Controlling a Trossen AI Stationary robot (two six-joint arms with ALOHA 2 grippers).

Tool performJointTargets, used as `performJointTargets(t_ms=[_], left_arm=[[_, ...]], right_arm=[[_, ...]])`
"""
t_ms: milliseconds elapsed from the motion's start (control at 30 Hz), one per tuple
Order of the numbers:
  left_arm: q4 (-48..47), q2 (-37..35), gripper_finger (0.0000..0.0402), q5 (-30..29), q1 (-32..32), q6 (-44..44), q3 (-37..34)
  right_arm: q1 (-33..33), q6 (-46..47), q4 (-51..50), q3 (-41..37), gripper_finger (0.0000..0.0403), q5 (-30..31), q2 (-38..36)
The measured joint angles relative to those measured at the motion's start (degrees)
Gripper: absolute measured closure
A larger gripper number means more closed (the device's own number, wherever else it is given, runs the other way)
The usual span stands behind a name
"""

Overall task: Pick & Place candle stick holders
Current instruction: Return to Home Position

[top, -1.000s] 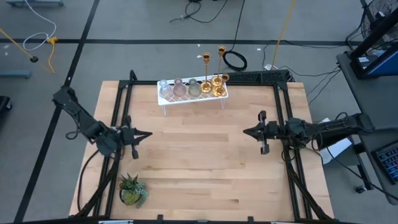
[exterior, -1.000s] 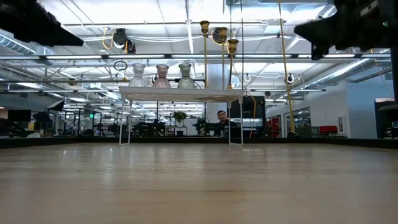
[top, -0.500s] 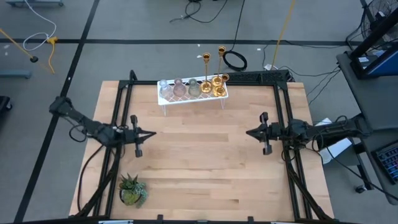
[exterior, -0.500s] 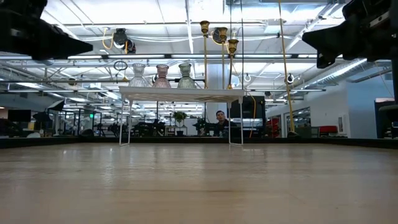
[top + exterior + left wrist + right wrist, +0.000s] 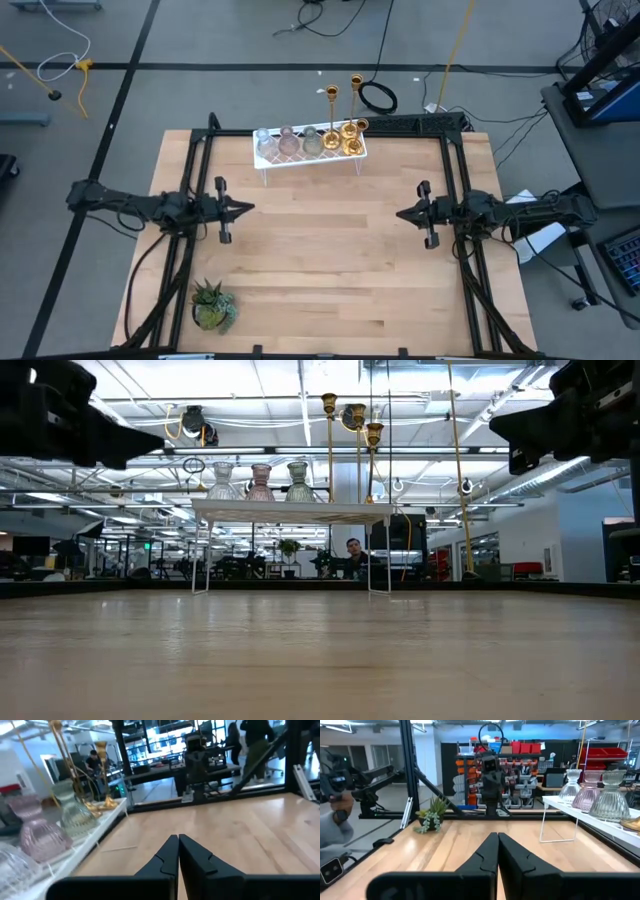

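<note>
Left pincer (image 5: pixel 249 208) shifted, closed empty; right pincer (image 5: pixel 399 213) likewise.

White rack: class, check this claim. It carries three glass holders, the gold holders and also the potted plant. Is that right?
Wrong in one respect. The white rack carries the three glass holders and the gold holders, but the potted plant stands on the table, near the edge opposite the rack. The high view shows it.

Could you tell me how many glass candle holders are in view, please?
3 on the rack: clear one leftmost, pink one middle, greenish one beside the gold holders.
</note>
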Motion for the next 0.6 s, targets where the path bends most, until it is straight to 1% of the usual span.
performJointTargets(t_ms=[100, 233, 333, 467, 600], left_arm=[[0.81, -0.02, 0.0389, 2.64, 1.58, -1.84, -1.55], [0.74, 0.11, 0.0397, 3.97, 2.78, -1.98, -1.48], [0.67, 0.15, 0.0385, 3.87, 3.32, -2.99, -1.48], [0.04, 0.16, 0.0368, 3.7, 3.37, -6.96, -1.48], [-0.16, 0.13, 0.0365, 3.51, 3.35, -6.67, -1.45]], right_arm=[[0.0, 0.23, -0.02, -0.02, 0.0403, -0.02, 0.0], [0.0, 0.87, -0.68, -0.04, 0.0403, -0.02, 0.0], [0.0, 1.87, -0.95, -0.41, 0.0403, -0.02, 0.0], [0.0, 2.65, -0.9, -1.18, 0.0403, -0.02, 0.0], [0.0, 2.65, -0.9, -1.76, 0.0403, -0.02, 0.0]])
